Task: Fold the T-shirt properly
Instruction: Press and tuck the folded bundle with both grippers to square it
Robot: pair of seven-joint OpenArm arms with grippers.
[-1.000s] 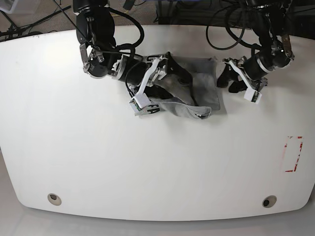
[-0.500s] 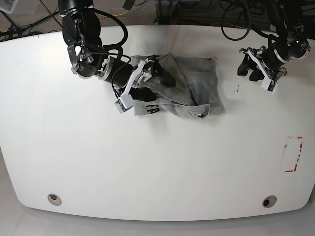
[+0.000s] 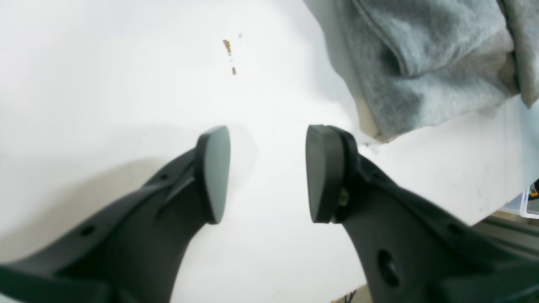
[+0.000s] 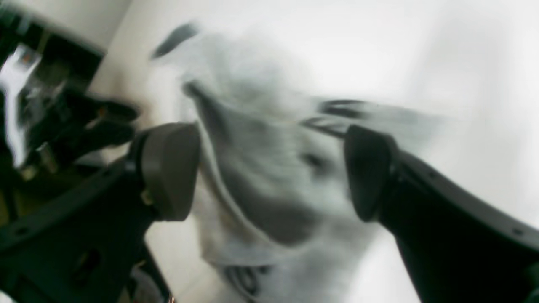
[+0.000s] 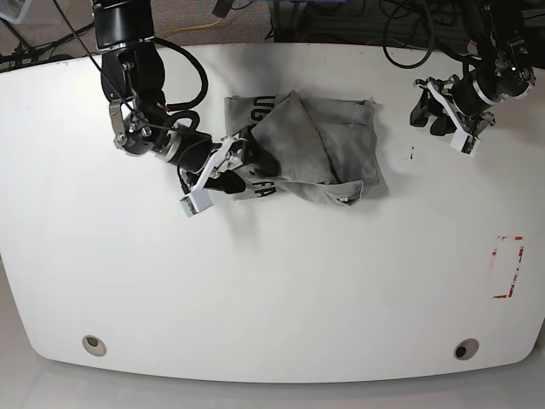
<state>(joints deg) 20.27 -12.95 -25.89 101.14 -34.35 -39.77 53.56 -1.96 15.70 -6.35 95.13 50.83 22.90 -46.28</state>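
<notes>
The heather-grey T-shirt (image 5: 324,145) lies bunched in a rough pile at the back middle of the white table (image 5: 272,281), with black letters showing along its left edge. My right gripper (image 5: 241,170) is open at the shirt's left edge. In the blurred right wrist view its jaws stand wide apart (image 4: 269,168) with the shirt (image 4: 252,105) seen beyond them. My left gripper (image 5: 428,118) is open and empty, well right of the shirt. In the left wrist view it (image 3: 267,172) hovers over bare table, with the shirt's corner (image 3: 421,63) at the upper right.
A red-outlined rectangle (image 5: 508,267) is marked near the table's right edge. Two round holes (image 5: 94,344) (image 5: 465,349) sit near the front edge. Small brown specks (image 3: 229,46) mark the table right of the shirt. Cables hang beyond the back edge.
My right gripper has moved left and down, open at the shirt's lettered left edge. My left gripper moved right and back, away from the shirt, then held still.
</notes>
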